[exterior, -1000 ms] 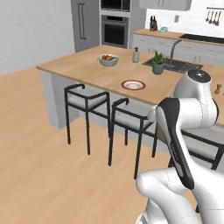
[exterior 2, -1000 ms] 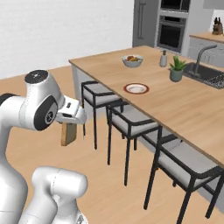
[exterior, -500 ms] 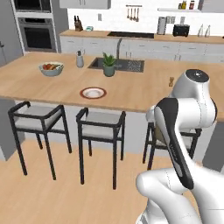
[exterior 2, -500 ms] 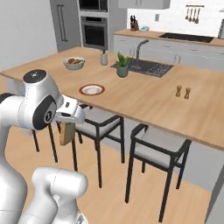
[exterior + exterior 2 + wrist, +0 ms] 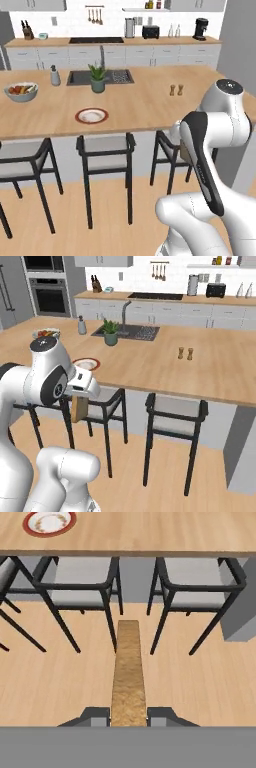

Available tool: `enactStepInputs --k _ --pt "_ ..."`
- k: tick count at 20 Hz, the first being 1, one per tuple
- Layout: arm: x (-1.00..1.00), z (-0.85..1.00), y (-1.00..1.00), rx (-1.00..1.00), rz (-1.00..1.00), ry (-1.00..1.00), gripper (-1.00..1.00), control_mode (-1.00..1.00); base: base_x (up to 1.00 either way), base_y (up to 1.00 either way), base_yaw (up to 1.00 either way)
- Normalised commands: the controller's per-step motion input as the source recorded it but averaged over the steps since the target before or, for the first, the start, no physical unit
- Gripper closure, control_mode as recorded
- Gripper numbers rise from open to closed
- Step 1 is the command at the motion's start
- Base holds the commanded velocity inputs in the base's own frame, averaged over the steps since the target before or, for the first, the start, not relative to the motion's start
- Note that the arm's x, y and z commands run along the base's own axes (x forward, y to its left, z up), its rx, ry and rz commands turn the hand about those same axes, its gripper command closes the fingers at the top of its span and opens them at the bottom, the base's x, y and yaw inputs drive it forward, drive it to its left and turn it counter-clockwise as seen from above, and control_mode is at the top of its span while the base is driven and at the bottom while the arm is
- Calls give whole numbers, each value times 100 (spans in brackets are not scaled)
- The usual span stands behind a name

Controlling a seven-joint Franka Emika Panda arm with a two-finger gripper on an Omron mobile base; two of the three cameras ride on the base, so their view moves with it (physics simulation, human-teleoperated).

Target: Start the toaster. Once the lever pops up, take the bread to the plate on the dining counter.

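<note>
The fingers grip the bread slice edge-on. Black-framed stools stand between it and the bench. The red-rimmed plate lies near the bench edge.

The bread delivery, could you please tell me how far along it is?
Done: the bread is out of the toaster, which stands far back on the wall counter. In hand: the tool grips the slice edge-on, out in front of the stools. Left: reach over the dining counter and set the slice on the plate, which is bare.
</note>
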Motion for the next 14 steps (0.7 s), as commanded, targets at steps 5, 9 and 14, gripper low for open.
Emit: enactStepInputs --k 5,9,14 --pt "0 0 0 0 0 0 100 100 27 97 -34" --pt "0 0 0 0 0 0 100 100 47 82 -16" --pt "0 0 0 0 0 0 100 100 64 70 -3"
